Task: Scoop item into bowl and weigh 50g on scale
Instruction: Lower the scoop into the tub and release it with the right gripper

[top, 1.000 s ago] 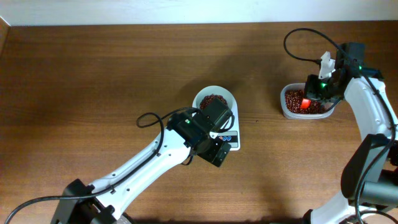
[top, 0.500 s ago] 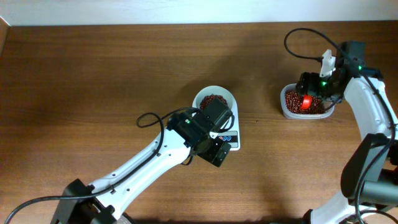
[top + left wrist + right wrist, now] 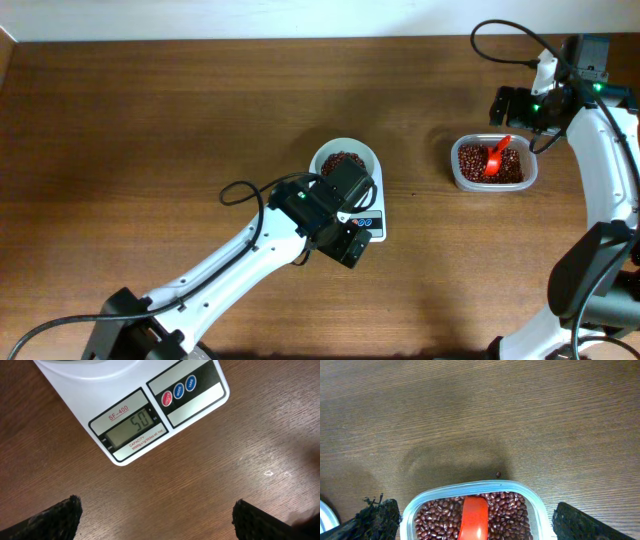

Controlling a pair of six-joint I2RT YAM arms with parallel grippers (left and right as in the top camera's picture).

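The white bowl (image 3: pixel 362 146) holds a heap of dark reddish-brown beans (image 3: pixel 343 160) and stands on the white scale (image 3: pixel 372 208). In the left wrist view the scale (image 3: pixel 200 395) shows 50 on its display (image 3: pixel 131 430). My left gripper (image 3: pixel 350 245) (image 3: pixel 157 512) hovers open just in front of the scale, over bare wood. My right gripper (image 3: pixel 510 103) (image 3: pixel 475 506) is open above the far side of a clear tub (image 3: pixel 460 178) (image 3: pixel 445 491). A red scoop (image 3: pixel 495 160) (image 3: pixel 474 520) lies loose on more beans (image 3: pixel 507 512) in the tub.
One stray bean (image 3: pixel 498 474) lies on the wood just beyond the tub. The table's back edge meets a pale wall (image 3: pixel 250 18). A black cable (image 3: pixel 240 190) loops off the left arm.
My right gripper has opened and let go of the red scoop, which now rests in the tub. It has lifted and moved back to the right. The left arm has not moved.
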